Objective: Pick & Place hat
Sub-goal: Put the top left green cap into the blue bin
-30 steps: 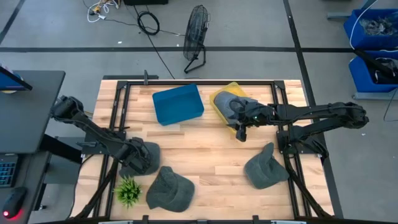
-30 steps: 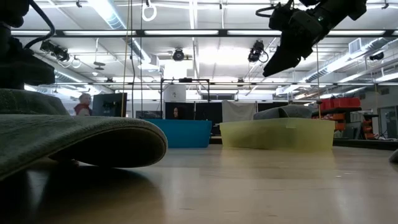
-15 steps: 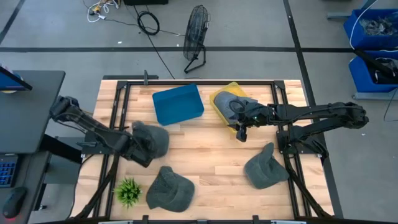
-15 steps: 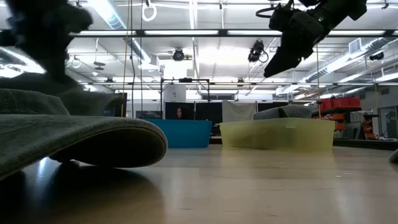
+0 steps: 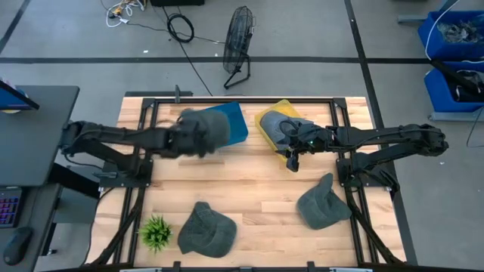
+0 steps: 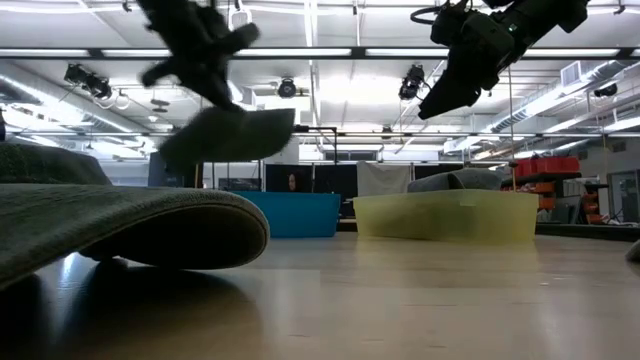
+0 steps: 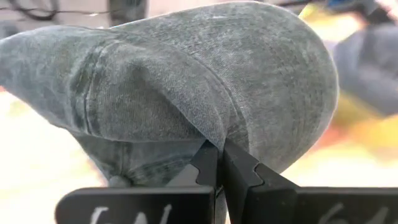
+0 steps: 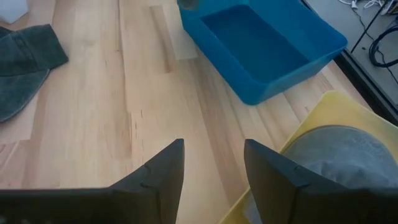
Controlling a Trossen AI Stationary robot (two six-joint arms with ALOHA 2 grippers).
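My left gripper (image 5: 184,140) is shut on a grey denim hat (image 5: 203,134) and holds it in the air over the near-left corner of the blue bin (image 5: 231,121). In the low view this hat (image 6: 228,132) hangs below that gripper (image 6: 200,45). My right gripper (image 5: 292,159) hovers open above the table beside the yellow bin (image 5: 266,115), in which another grey hat (image 5: 286,128) lies. In its wrist view the right gripper (image 8: 211,158) is open over bare wood. Two more hats rest on the table, one near the front edge (image 5: 206,229) and one on the right (image 5: 324,202). My left gripper pinches a fold of the hat's cloth (image 7: 214,134) at the crown's lower edge between its two shut fingers (image 7: 244,173). It comes at the hat slanting down from the table's left. The hat is lifted clear of the table and bin, its crown bulging beyond the fingers.
A small green plant (image 5: 155,233) stands at the near-left corner. The blue bin (image 8: 261,50) and yellow bin (image 8: 320,118) sit side by side at the far edge. Open wood lies mid-table between bins and hats. The front hat's brim (image 6: 120,220) fills the low view's left.
My left gripper, shut on the hat, has lifted it off the table's near-left part and swung it up, toward the far edge and to the right, reaching the blue bin. The hat now hangs clear in the air. My right arm has stayed still.
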